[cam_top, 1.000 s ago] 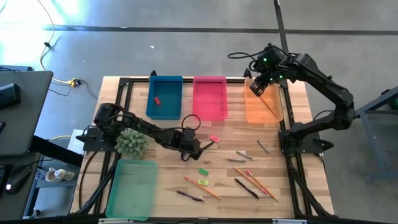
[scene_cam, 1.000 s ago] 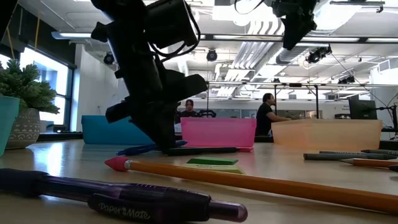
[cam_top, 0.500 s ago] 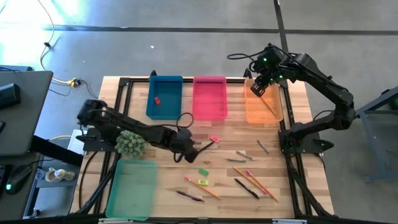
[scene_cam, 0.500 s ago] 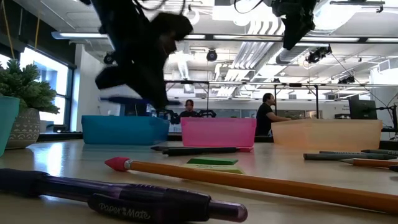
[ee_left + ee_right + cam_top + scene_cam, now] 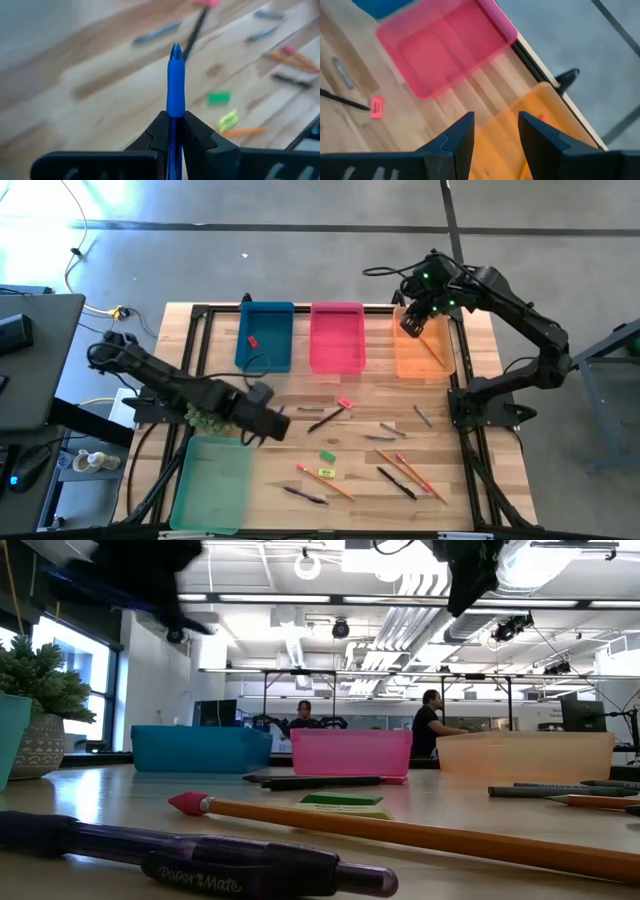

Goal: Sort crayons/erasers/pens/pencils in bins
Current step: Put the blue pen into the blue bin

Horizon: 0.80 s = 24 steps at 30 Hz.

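Observation:
My left gripper (image 5: 270, 420) is shut on a blue pen (image 5: 175, 80), above the table just right of the spiky green plant (image 5: 205, 415) and beyond the mint green bin (image 5: 213, 480). My right gripper (image 5: 412, 320) is open and empty above the far end of the orange bin (image 5: 420, 350), where one pencil (image 5: 433, 352) lies. The blue bin (image 5: 265, 337) holds a red eraser (image 5: 252, 340). The pink bin (image 5: 337, 337) stands between them. Pens, pencils, crayons and erasers lie flat on the wood. My left gripper pinches the blue pen's barrel (image 5: 174, 114) between its two fingers (image 5: 159, 134). The pen runs along the fingers and its tip (image 5: 175, 48) sticks out ahead of them. It is lifted clear of the table.
Loose on the table are a black pen (image 5: 328, 418), a pink eraser (image 5: 345, 403), grey crayons (image 5: 392, 427), a green eraser (image 5: 327, 456), a yellow eraser (image 5: 324, 473), pencils (image 5: 410, 472) and a purple pen (image 5: 305, 496). People sit in the room behind (image 5: 432, 725).
My left gripper has risen from the table with the blue pen and gone toward the table's left edge, away from the black pen, nearing the mint green bin. The pen is lifted clear now.

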Motion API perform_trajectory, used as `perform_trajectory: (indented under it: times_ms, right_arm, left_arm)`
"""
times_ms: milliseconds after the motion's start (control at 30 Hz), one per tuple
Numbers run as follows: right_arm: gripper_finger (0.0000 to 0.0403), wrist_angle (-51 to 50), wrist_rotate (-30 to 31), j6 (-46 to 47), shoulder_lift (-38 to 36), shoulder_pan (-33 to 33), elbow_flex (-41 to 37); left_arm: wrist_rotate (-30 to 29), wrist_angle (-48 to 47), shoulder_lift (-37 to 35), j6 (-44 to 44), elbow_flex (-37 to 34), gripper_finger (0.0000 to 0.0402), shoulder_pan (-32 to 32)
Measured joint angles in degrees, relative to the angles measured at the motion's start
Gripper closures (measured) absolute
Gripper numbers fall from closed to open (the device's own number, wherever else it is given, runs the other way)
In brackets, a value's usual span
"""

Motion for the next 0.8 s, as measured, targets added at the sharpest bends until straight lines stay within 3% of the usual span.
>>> perform_trajectory:
  times_ms: [400, 800]
  right_arm:
    - [0.0258, 2.42, -0.90, 5.40, 0.47, 8.34, 0.00]
    - [0.0258, 2.96, -0.83, 12.99, 4.63, 17.72, 0.00]
  left_arm:
    - [5.90, -15.70, -2.16, -26.65, 0.01, 0.0387, -18.06]
    - [9.91, -17.21, 4.07, -38.02, -0.28, 0.0387, -29.46]
